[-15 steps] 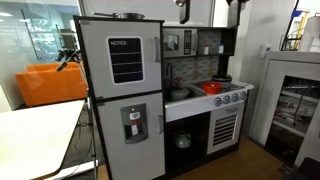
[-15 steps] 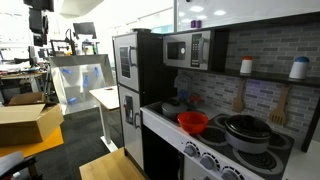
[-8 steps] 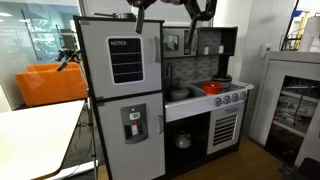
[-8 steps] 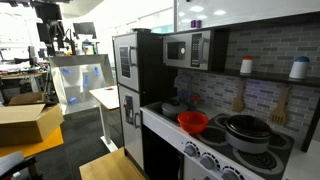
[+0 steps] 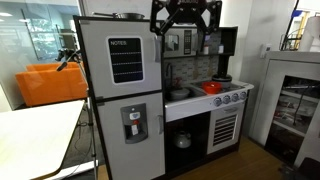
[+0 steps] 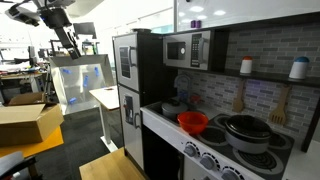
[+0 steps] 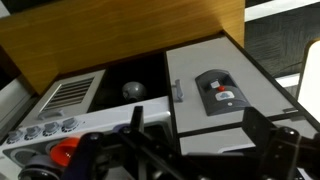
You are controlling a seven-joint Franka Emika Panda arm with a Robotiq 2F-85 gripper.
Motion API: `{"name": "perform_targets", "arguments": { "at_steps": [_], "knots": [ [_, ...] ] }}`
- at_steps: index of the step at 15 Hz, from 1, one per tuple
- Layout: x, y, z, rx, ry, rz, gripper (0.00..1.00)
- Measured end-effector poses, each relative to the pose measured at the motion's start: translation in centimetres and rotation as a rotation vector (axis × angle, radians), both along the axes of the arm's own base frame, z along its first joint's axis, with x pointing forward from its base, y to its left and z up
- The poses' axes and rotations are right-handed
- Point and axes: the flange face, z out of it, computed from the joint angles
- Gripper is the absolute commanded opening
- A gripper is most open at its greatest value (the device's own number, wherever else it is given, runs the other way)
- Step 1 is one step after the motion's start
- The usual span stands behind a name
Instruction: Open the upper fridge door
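Observation:
The upper fridge door (image 5: pixel 122 58) is light grey with a black "NOTES" panel and a vertical grey handle (image 5: pixel 157 50), and it is shut. It also shows in an exterior view (image 6: pixel 126 62). My gripper (image 5: pixel 185 20) hangs open and empty above the fridge's top right corner, in front of the microwave (image 5: pixel 180 42), touching nothing. In an exterior view it (image 6: pixel 66 40) is high up, out in front of the fridge. In the wrist view the open fingers (image 7: pixel 200 145) frame a bare strip of the upper door (image 7: pixel 205 140); its "NOTES" panel is hidden.
The lower door with the water dispenser panel (image 5: pixel 133 125) (image 7: pixel 220 92) is shut. The toy kitchen has a sink, a stove with a red bowl (image 5: pixel 212 88) and an oven. A white table (image 5: pixel 35 130) and a glass-front cabinet (image 5: pixel 295 100) stand beside it.
The gripper has come down from the top edge of the picture, turned, and now hangs lower beside the fridge's top corner. The fridge doors have not moved.

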Motion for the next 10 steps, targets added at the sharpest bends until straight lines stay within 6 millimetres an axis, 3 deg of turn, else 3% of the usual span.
{"name": "perform_targets", "arguments": {
  "at_steps": [5, 10],
  "knots": [
    [0.7, -0.3, 0.3, -0.095, -0.121, 0.106, 1.0],
    [2.3, -1.8, -0.7, -0.088, -0.213, 0.175, 1.0]
  ]
}}
